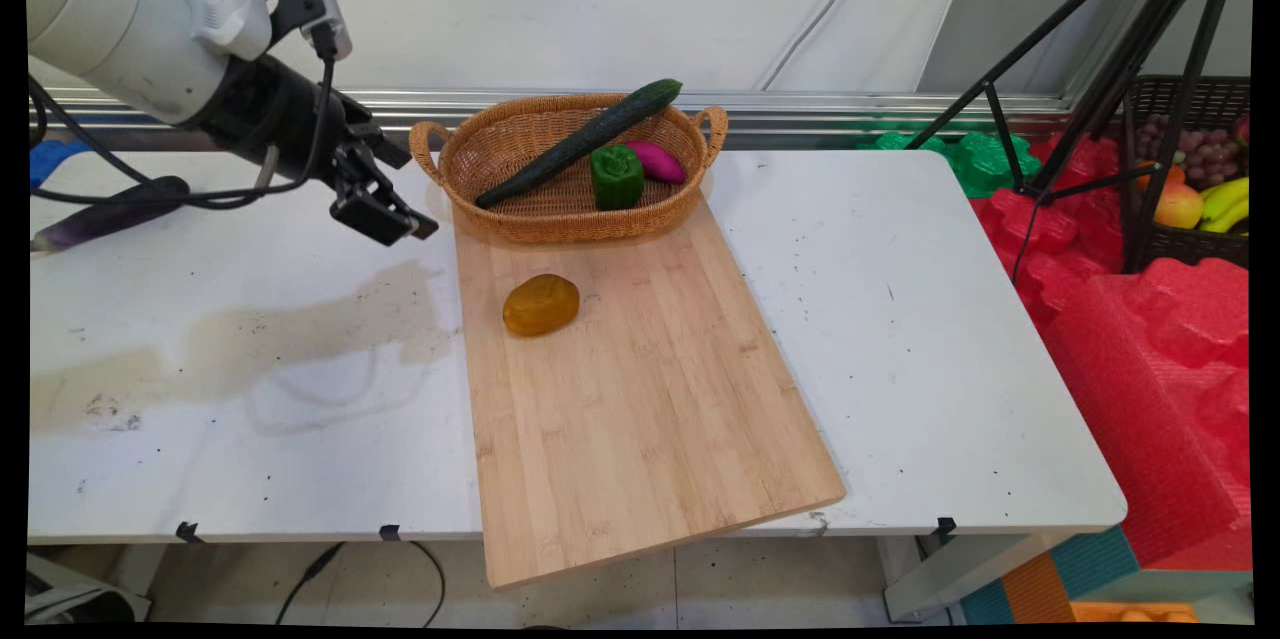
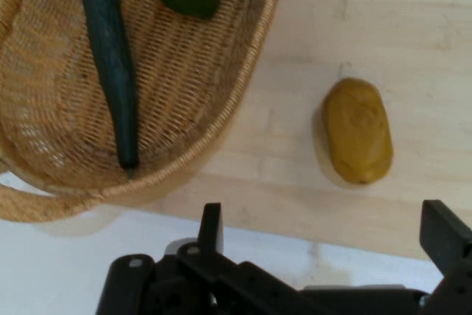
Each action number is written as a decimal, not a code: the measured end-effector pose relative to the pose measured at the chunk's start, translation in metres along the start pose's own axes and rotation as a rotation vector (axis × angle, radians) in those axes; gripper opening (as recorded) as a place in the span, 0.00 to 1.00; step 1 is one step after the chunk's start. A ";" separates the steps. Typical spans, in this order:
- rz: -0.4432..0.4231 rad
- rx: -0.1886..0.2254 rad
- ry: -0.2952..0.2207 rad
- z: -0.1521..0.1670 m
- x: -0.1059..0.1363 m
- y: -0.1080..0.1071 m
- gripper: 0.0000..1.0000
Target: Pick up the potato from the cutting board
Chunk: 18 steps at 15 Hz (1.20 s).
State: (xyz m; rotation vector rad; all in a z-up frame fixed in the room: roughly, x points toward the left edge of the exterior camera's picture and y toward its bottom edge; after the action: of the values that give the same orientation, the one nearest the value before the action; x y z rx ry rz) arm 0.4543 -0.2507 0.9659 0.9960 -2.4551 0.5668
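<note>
My tool point(image 1: 385, 211) hangs wide open and empty over the white counter point(image 1: 920, 319), left of the wooden board point(image 1: 640, 399) bearing a yellow potato point(image 1: 541, 304) and wicker basket point(image 1: 480, 144). Red foam point(image 1: 1140, 339) lies right of the counter.

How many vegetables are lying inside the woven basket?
3: a cucumber lies diagonally across the basket, a green pepper sits at its middle, a purple vegetable beside the pepper.

The gripper point(image 1: 385, 209) hangs tilted downward, fingers apparently spread apart.
</note>
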 end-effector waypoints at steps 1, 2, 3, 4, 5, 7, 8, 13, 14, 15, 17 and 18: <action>0.002 -0.002 -0.010 0.002 -0.001 0.004 1.00; 0.002 -0.003 -0.016 0.004 -0.001 0.007 1.00; 0.001 -0.005 -0.025 0.007 -0.001 0.010 1.00; -0.006 -0.006 -0.035 0.014 0.000 0.015 1.00; -0.010 -0.006 -0.039 0.018 0.002 0.018 1.00; -0.020 -0.008 -0.047 0.031 0.008 0.024 1.00; -0.026 -0.009 -0.052 0.039 0.013 0.027 1.00; -0.043 -0.012 -0.085 0.085 0.030 0.039 1.00; -0.046 -0.012 -0.090 0.091 0.031 0.041 1.00; -0.049 -0.013 -0.100 0.104 0.033 0.043 1.00; -0.051 -0.015 -0.115 0.120 0.036 0.046 1.00; -0.052 -0.018 -0.126 0.130 0.037 0.048 1.00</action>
State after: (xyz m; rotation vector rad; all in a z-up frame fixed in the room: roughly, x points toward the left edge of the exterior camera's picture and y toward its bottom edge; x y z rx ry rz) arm 0.3651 -0.3063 0.8679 1.1167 -2.5303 0.4774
